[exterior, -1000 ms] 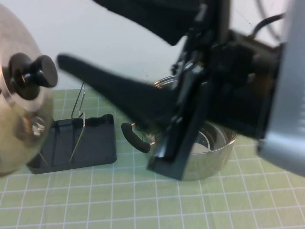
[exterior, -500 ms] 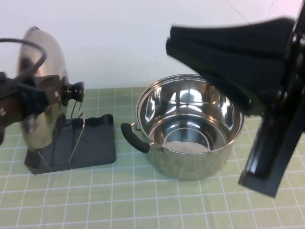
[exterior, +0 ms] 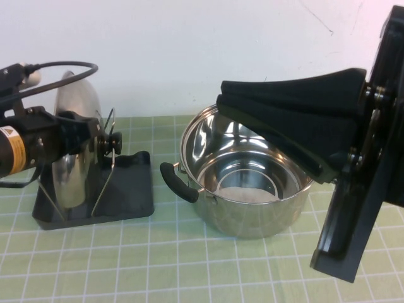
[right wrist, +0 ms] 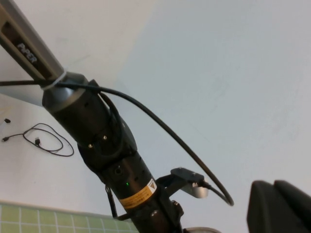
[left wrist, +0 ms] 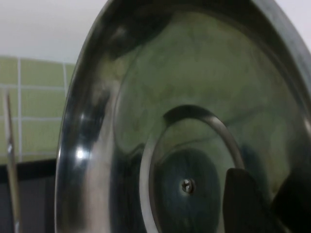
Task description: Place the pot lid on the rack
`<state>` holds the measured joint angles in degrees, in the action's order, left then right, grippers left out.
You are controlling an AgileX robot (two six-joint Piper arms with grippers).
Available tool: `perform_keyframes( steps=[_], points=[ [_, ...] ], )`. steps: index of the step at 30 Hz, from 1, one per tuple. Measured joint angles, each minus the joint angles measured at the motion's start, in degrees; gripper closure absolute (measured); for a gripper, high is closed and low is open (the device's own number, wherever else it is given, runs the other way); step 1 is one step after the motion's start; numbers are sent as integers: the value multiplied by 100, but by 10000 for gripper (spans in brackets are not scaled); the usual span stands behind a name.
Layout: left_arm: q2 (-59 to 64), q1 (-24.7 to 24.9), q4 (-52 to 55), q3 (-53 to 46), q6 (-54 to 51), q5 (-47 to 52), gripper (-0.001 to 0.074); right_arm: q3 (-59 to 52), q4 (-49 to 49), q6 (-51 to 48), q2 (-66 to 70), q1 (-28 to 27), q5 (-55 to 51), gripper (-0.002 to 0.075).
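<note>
The right tool (exterior: 222, 101), fingers pressed together and holding nothing, hangs above the steel pot (exterior: 247, 180), which sits empty on the surface. Beside the pot, the pot lid (exterior: 74, 165) stands on edge in the rack (exterior: 129, 192), gripped by the left tool (exterior: 88, 134)

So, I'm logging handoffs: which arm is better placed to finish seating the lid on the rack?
Left. The left gripper holds the shiny domed steel lid upright over the black wire rack; the shut right gripper hangs above the steel pot.
</note>
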<state>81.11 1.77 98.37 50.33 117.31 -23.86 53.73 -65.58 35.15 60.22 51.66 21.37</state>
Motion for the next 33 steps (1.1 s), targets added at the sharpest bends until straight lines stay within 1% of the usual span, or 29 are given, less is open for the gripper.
perform_keyframes(
  steps=[4, 5, 7, 9, 11, 13, 15, 20, 24, 26, 28, 30, 32, 33],
  points=[
    [94, 0, -14, 10, -8, 22, 557, 0, 0, 0, 0, 0, -4, 727],
    [104, 0, -14, 22, -8, 22, 527, 0, 0, 0, 0, 0, -4, 727],
    [104, 0, -28, 56, -13, 22, 430, 0, 0, 13, 0, 0, -4, 727],
    [104, 0, -28, 56, -23, 22, 306, 0, 0, 22, 0, 0, -14, 727],
    [104, 0, 94, 91, -59, 22, 225, 0, 0, 22, 0, 0, -13, 727],
    [104, 0, 158, 172, -84, 33, 184, 0, 0, 22, 0, 0, -13, 727],
    [69, 0, 171, 223, -127, 138, 167, 0, 0, 8, 0, 0, -13, 727],
    [-237, 0, 192, 277, -436, 668, 158, 0, -28, -219, 0, 0, -13, 727],
    [-636, 0, 192, 281, -1010, 1092, 158, 0, -32, -799, -5, 0, -28, 727],
    [-925, 0, 192, 281, -1228, 1247, 159, 30, -42, -1113, -44, 0, -181, 727],
    [-1238, 0, 182, 281, -1409, 1399, 178, 123, -42, -1333, -119, 3, -532, 727],
    [-1613, 0, 170, 281, -1733, 1628, 231, 256, -42, -1530, -252, 3, -1264, 727],
    [-1953, 0, 170, 281, -2215, 1889, 337, 391, -29, -1802, -390, 12, -2302, 727],
    [-2131, 0, 170, 281, -2536, 2037, 406, 465, -1, -1978, -458, 12, -2907, 727]
  ],
)
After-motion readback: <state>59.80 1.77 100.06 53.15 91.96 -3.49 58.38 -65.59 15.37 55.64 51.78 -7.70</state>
